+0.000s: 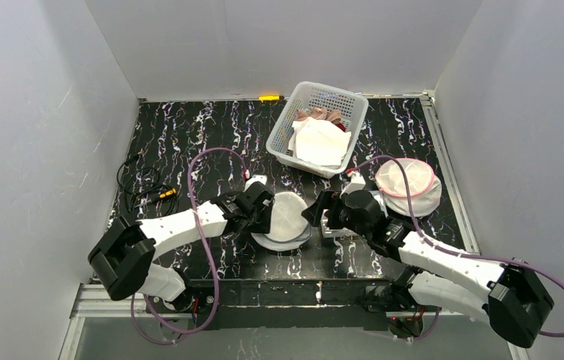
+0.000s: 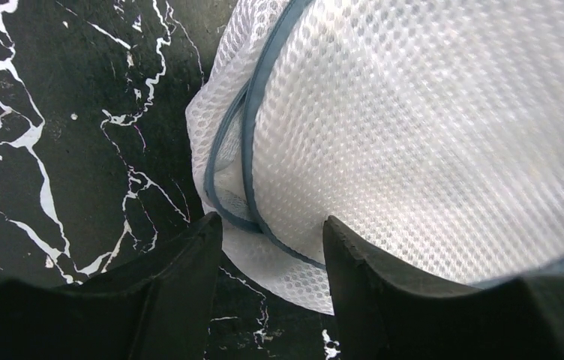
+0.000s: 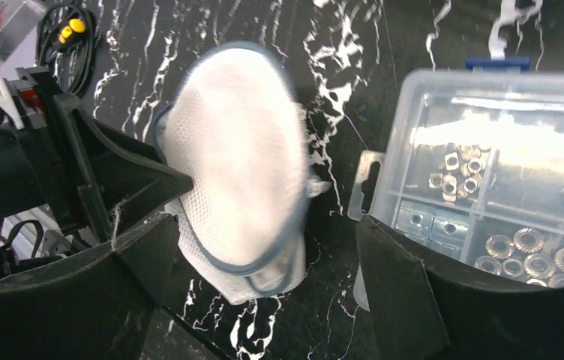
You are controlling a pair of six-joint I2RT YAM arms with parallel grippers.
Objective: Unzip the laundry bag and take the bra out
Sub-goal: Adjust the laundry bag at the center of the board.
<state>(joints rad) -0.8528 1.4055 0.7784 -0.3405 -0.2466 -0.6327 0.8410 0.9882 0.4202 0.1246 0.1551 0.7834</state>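
Laundry bag (image 1: 286, 217) sits close to the near edge of the surface (image 1: 189, 135), about midway along it, right between my two hands. My left hand (image 2: 273, 244) is on its left side, jaws partway apart with the bag's blue trim (image 2: 253, 135) down between them. Mesh fills the gap, but I cannot tell whether it is actually pinched. My right hand (image 3: 264, 232) is just off the bag's right side, spread wide and holding nothing.

From that hand the bag lies straight ahead, toward the left edge. It seems tilted up rather than lying flat. It is an oval, and as best I can judge its long axis runs near-to-far. I cannot pick out the zip pull for sure; a small tab (image 3: 313, 187) on the side facing the right hand may be it. My judgement: the left hand is nearer and should anchor the hem, while the right must find the pull along the trim. The bra does not show through the mesh.

Just beside the right hand is a clear box of nuts (image 3: 489, 150). Farther back, toward the right edge, lies a pink-rimmed mesh bag (image 1: 406, 184). At the far edge stands a white basket (image 1: 285, 120) of clothes.
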